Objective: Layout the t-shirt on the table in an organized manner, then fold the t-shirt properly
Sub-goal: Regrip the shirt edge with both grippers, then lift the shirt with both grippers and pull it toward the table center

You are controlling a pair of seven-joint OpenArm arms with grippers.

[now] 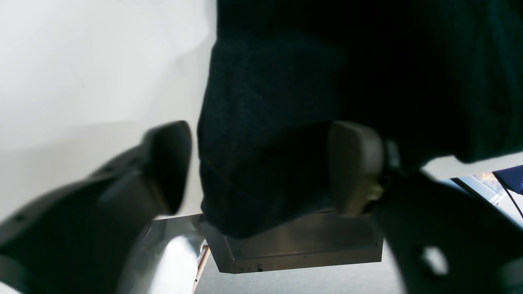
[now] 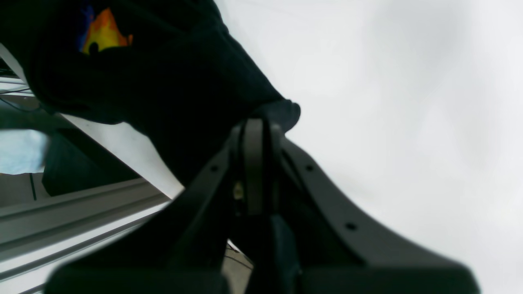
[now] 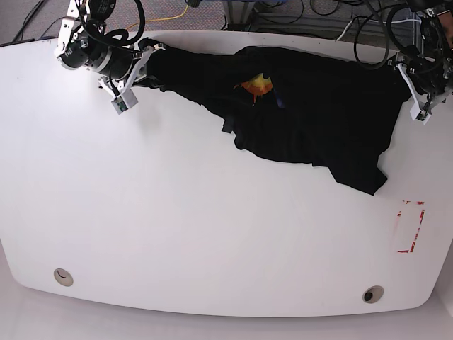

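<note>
A: Cloth is stretched along the far edge of the table (image 3: 177,234). Why is the t-shirt (image 3: 311,113) held so wide?

B: It is being laid out before any fold can be made. The garment is spread between the 2 arms, one end at each, with the orange print (image 3: 257,85) lying roughly midway and facing up.

A: How is the right gripper (image 2: 255,122) set?

B: Its jaws are pressed together, and a bunched corner of black cloth is seen pinched at their tips in the right wrist view. That end is thereby kept anchored so the fabric can be tensioned from the other side.

A: And the left gripper (image 1: 261,167)?

B: Its fingers (image 1: 355,163) are seen apart in the left wrist view, with a thick fold of the shirt lying between them. Whether cloth is being touched by the pads cannot be told; no clamping is shown.

A: Is the layout finished?

B: It is judged not. The lower hem is still rumpled and drawn to a slanted point toward the red tape outline (image 3: 410,227), so smoothing is probably needed first.

A: What could go wrong?

B: With only 1 end secured, the cloth may be dragged rather than flattened.
</note>
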